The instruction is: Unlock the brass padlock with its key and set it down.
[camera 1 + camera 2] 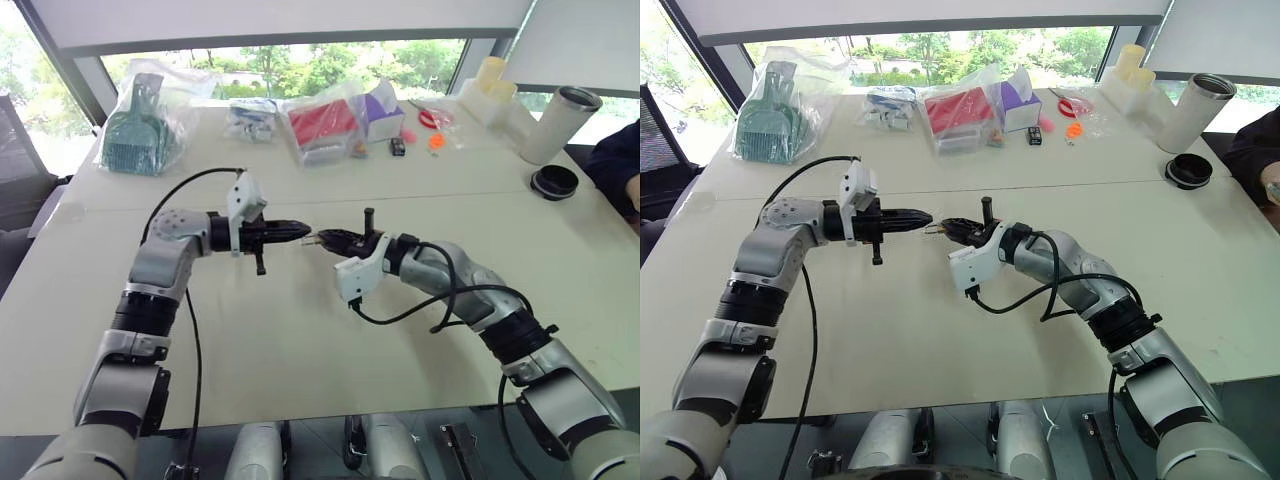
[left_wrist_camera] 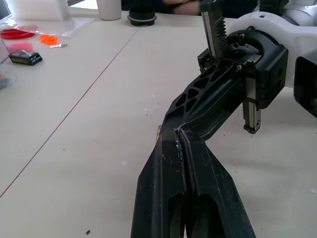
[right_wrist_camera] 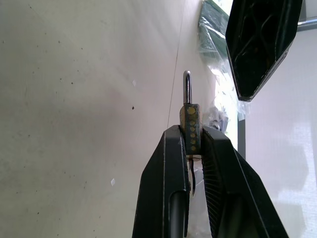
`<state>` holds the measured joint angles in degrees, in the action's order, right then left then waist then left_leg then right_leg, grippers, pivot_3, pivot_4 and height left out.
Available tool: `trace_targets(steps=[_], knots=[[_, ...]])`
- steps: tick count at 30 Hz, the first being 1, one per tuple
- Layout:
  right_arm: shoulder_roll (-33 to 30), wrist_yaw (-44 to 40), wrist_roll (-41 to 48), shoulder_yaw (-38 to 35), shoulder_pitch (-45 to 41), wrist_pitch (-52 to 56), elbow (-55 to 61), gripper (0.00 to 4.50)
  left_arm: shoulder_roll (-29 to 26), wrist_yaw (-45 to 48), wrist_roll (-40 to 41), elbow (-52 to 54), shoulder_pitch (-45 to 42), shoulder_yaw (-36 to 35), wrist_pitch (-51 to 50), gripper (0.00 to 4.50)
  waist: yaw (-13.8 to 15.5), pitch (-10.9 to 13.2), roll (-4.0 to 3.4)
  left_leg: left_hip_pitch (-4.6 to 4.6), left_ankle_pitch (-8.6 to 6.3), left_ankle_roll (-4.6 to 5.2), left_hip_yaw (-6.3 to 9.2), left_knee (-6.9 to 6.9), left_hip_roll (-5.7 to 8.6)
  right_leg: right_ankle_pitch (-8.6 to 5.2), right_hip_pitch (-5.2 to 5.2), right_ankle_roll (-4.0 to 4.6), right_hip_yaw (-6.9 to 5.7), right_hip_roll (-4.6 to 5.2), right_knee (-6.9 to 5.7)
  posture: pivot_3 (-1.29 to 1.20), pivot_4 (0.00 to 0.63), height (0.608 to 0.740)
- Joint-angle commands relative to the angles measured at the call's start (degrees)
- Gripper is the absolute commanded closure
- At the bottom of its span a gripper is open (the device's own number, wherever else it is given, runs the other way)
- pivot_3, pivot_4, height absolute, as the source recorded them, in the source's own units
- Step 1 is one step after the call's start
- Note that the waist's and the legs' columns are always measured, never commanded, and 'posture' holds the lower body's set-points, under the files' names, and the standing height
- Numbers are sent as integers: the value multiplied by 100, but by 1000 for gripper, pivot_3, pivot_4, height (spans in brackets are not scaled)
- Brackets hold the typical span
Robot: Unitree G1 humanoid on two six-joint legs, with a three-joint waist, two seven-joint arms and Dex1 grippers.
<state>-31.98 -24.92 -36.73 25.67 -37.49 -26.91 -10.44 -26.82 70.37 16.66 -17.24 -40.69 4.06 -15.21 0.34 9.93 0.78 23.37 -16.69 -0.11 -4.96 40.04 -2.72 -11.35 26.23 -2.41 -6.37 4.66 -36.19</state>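
Note:
My right gripper (image 3: 190,133) is shut on the brass padlock (image 3: 190,119), pinching its yellowish body by the sides. The silver shackle (image 3: 187,87) sticks out past the fingertips. In the head views the padlock (image 1: 313,238) hangs above the table's middle, between the two gripper tips. My left gripper (image 2: 178,135) points straight at it from the left, fingers pressed together, its tip a short gap away from the lock. I cannot make out the key; nothing shows between the left fingers.
Along the far edge lie a bagged green scoop (image 1: 140,125), a bagged red box (image 1: 322,125) and small pink and orange items (image 1: 435,142). A white cylinder (image 1: 558,122) and black lid (image 1: 554,182) stand far right, beside a person's sleeve (image 1: 615,165).

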Motion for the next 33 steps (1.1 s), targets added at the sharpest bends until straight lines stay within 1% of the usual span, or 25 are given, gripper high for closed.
trace_targets(steps=[1,10,18,23,29,33], knots=[[46,17,151,-195,-73,0,153,4396,-38,-1,-118,-7,7,114,197,4481,2,0,0,0,0,0,0,0,0,0,0,0,0,0,0,0,150,740],[66,12,182,-184,-93,20,194,4396,-107,104,-316,-439,26,252,457,4481,-2,0,0,0,0,0,-1,0,0,0,0,0,0,0,0,0,150,740],[120,-20,244,-183,-119,9,229,4396,10,-185,-419,-906,-122,132,772,4481,1,0,0,0,0,0,-1,0,0,0,0,0,0,0,0,0,150,740],[142,-49,285,-181,-112,5,233,4396,70,-311,-327,-971,-216,39,737,4481,2,0,0,0,0,0,-1,0,0,0,0,0,0,0,0,0,150,740],[127,-64,260,-162,-47,36,64,4396,-214,-196,-388,-751,44,65,723,4481,-9,0,0,0,0,0,-1,-1,0,0,1,0,0,0,0,0,150,740],[113,155,126,-119,-105,-19,-559,4396,-615,-174,-315,-435,416,-75,566,4481,-86,0,0,-2,0,0,-1,-3,-1,0,1,0,0,0,-1,0,150,740]])
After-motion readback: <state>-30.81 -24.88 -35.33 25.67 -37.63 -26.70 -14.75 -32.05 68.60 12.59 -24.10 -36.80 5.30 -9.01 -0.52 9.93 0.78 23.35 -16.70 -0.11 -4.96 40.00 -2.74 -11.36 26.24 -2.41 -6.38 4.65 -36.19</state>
